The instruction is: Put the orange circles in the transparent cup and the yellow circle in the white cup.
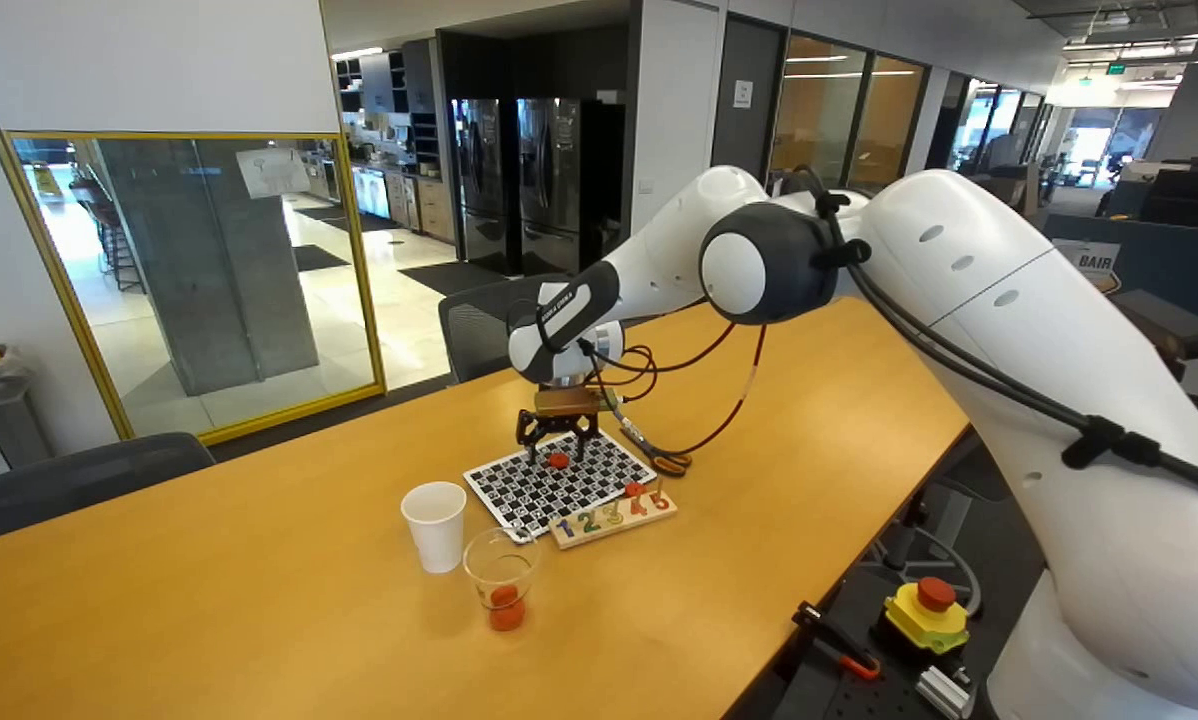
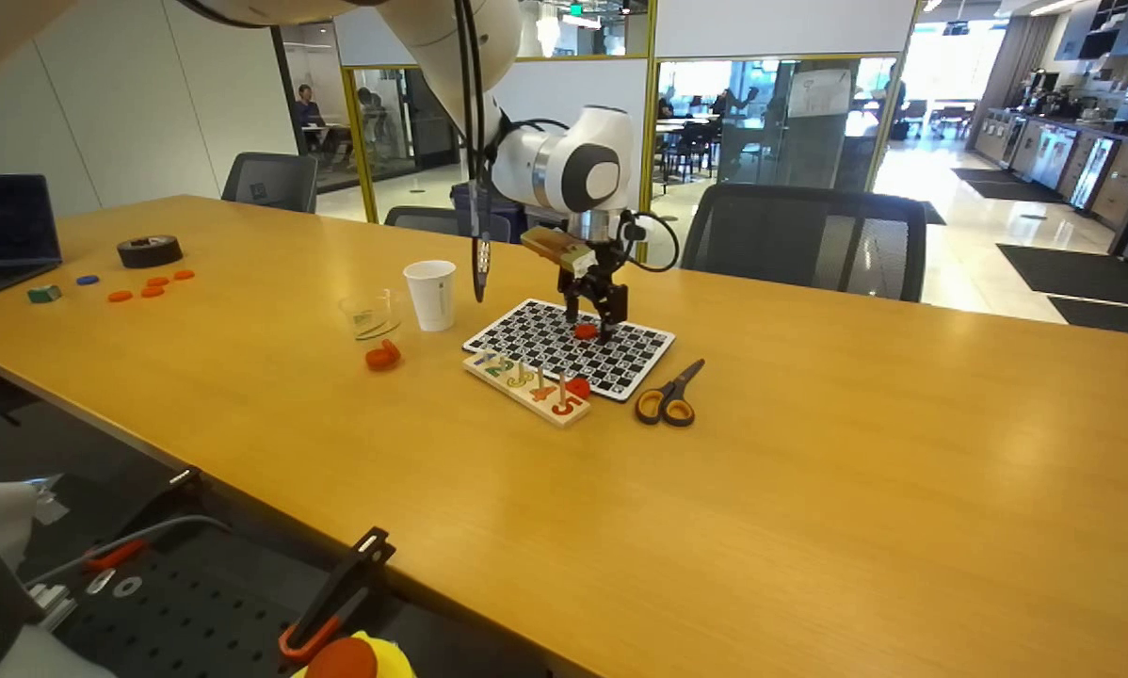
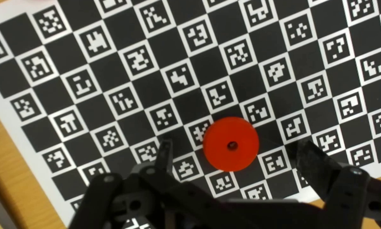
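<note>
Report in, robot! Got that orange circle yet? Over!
Gripper open, holding nothing. Orange disc flat on ChArUco board, lined up between the jaws. Nothing visible blocking the grip.

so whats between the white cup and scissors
The board, bearing an orange disc, with the number strip along one edge, in both exterior views.

We see orange-red discs, a white cup, a clear cup, a black-and-white checkered board with blocky white markings, black-and-orange scissors and a honey-brown table.
</note>
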You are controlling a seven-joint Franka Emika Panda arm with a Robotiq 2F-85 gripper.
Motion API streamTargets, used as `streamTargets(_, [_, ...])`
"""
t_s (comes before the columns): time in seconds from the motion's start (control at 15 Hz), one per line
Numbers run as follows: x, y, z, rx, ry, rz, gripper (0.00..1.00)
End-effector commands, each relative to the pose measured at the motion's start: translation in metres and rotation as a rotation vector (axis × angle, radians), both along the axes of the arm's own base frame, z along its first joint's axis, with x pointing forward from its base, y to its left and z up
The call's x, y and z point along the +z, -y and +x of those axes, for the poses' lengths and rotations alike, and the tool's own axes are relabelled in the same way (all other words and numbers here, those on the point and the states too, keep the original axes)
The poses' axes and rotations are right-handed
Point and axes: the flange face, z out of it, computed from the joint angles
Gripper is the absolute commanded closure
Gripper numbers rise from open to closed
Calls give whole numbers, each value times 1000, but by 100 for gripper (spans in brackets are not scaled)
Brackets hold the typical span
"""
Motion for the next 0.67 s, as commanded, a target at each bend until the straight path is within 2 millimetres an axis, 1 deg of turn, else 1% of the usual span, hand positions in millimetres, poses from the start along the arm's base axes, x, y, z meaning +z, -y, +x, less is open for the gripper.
streamTargets(0.0, [4,0,7,7,0,39,0])
streamTargets(0.2, [3,0,6,7,-9,40,0])
streamTargets(0.27, [3,0,6,6,-10,41,25])
streamTargets(0.33, [3,-1,5,5,-10,43,25])
streamTargets(0.53, [9,0,6,4,-8,42,48])
streamTargets(0.6, [11,0,6,5,-8,42,58])
